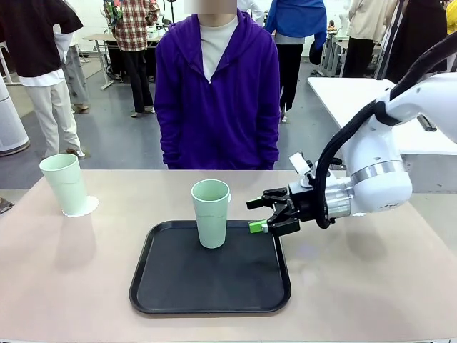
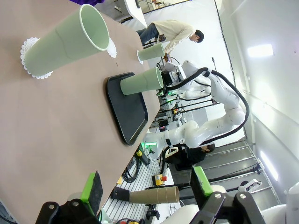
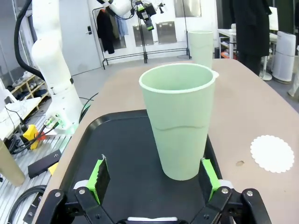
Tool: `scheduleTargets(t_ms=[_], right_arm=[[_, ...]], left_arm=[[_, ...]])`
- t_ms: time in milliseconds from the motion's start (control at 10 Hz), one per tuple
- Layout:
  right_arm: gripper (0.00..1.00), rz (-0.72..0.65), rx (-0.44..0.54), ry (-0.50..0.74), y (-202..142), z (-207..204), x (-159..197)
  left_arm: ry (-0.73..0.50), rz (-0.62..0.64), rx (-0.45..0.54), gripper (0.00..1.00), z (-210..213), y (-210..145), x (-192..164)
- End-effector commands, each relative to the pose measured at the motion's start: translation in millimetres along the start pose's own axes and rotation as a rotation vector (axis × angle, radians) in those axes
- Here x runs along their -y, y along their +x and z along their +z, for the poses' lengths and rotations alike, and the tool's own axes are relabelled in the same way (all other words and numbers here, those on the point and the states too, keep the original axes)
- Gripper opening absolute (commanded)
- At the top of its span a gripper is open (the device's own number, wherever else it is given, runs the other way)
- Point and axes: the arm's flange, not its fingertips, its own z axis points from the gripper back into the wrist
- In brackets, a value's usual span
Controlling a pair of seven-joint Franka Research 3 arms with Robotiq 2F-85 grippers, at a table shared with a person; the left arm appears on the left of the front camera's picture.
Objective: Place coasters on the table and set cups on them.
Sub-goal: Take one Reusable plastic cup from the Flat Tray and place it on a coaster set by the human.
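One mint-green cup (image 1: 64, 184) stands on a lacy white coaster (image 1: 84, 209) at the table's (image 1: 371, 286) far left. A second cup (image 1: 211, 213) stands upright on the black tray (image 1: 211, 286). My right gripper (image 1: 263, 214) hovers open just to its right. In the right wrist view this cup (image 3: 180, 126) rises right before the green pads (image 3: 100, 175), unclamped, and a bare coaster (image 3: 273, 153) lies on the table beside the tray. My left gripper (image 2: 147, 186) is open and empty, far from the nearest cup (image 2: 70, 42). A third cup (image 2: 152, 52) shows farther off by the right arm.
A person in a purple hoodie (image 1: 218, 93) stands at the far side of the table, hands down. The tray lies in the middle near my edge. Bare tabletop stretches left and right of the tray. A white table (image 1: 357, 93) stands behind at the right.
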Motion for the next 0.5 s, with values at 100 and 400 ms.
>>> scheduleTargets(t_ms=[100, 400], right_arm=[[1.00, 0.055, 0.011, 0.000, -16, -22, 23], [1.00, 0.036, 0.003, -0.076, -21, -26, 36]], left_arm=[[0.011, 0.004, 0.000, 1.00, 1, 0, 2], [0.011, 0.004, 0.000, 1.00, 1, 0, 2]])
